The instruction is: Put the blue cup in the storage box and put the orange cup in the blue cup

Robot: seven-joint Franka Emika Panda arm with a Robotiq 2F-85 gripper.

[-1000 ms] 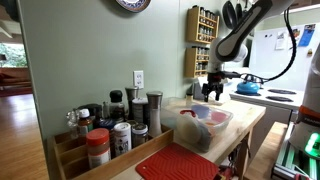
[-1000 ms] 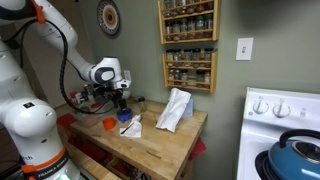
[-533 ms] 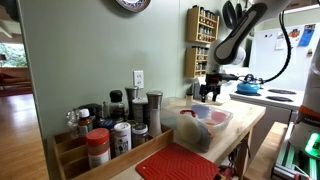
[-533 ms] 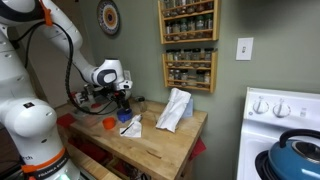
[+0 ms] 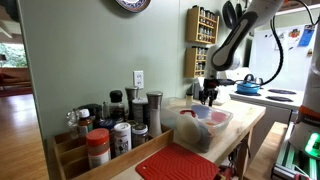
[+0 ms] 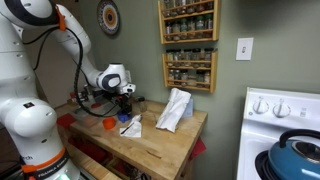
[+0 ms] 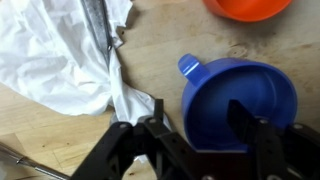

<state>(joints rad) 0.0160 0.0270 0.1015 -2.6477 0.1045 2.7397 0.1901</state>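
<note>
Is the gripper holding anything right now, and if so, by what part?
Nothing yet. The open gripper straddles the rim of the small blue plastic cup, one finger inside, one outside.

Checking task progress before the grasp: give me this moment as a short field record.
gripper: open, fingers straddling one wall of the blue cup, no grip yet
blue cup: upright, empty, on the wooden counter, outside the storage box
orange cup: on the counter, apart from the blue cup
white cloth: crumpled beside the blue cup
steps done: none
</note>
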